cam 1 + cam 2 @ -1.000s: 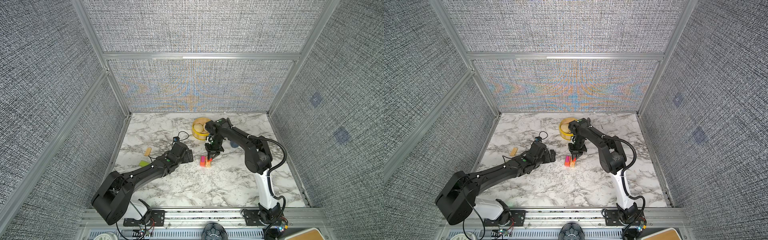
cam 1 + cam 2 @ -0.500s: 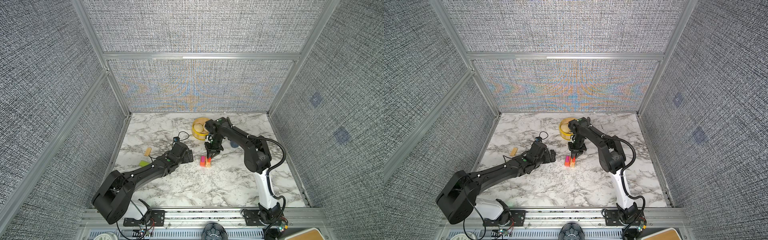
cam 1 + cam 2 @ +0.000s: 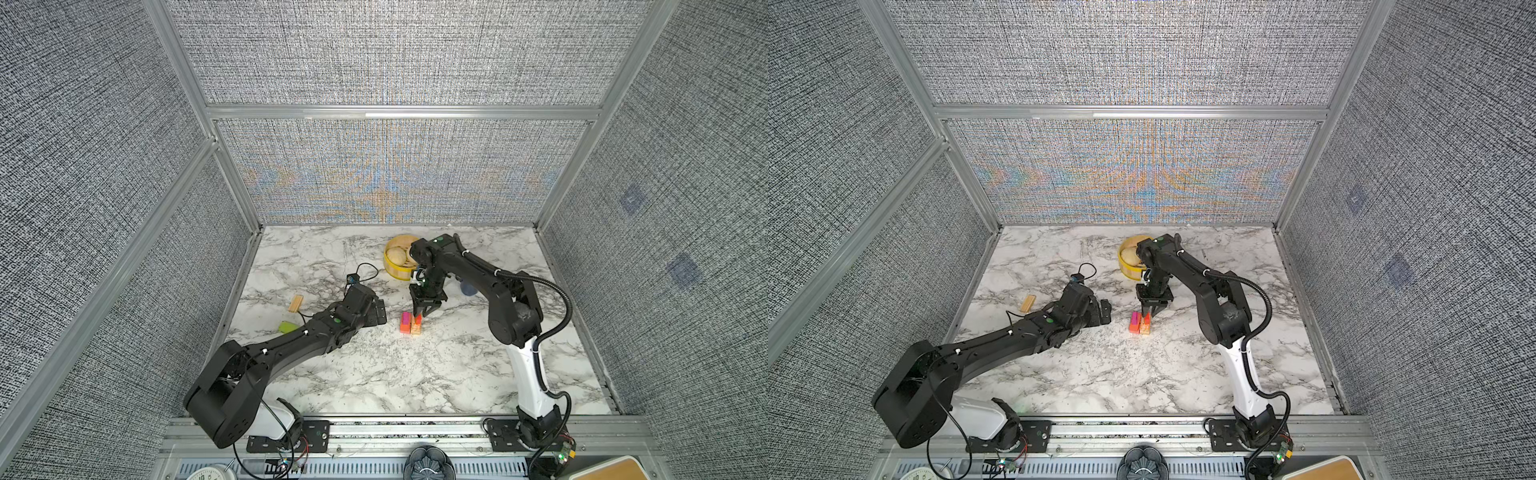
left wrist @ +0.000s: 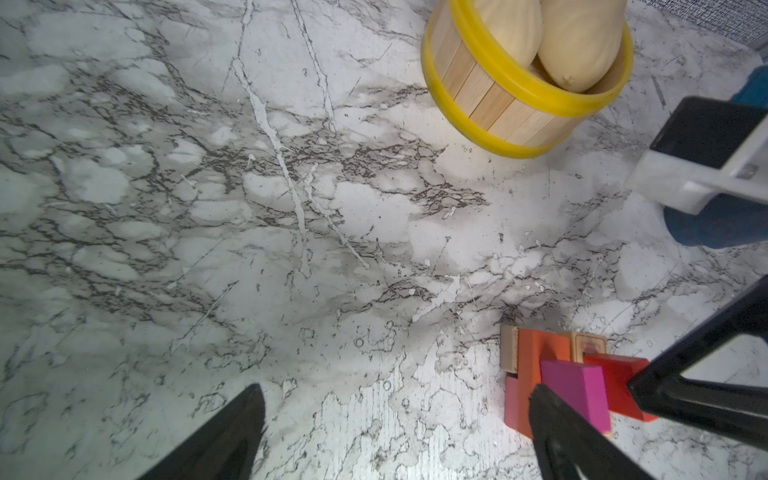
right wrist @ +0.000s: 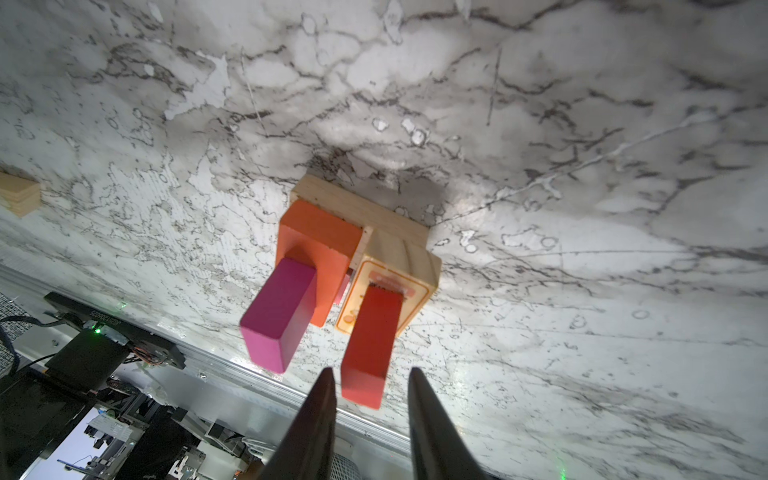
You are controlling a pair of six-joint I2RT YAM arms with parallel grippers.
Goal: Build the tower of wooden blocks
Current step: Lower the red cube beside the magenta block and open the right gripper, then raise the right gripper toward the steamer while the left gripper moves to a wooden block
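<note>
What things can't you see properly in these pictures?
Blue cup: in a top view, mostly behind the right arm.
Lime green flat wooden slab: in a top view, partly behind the left arm.
Pale pink wooden block: right wrist view, only a sliver behind the orange wooden arch.
Cream round buns: left wrist view, tops cut off by the edge.

tan block point(image 5: 415, 282): orange printed frame, nothing legible (too blurred)
black bar point(image 5: 104, 322): pale lettering, unreadable

Both top views high at front, looking down, wrist views close, all sharing the tower point(image 3: 404, 326)
</note>
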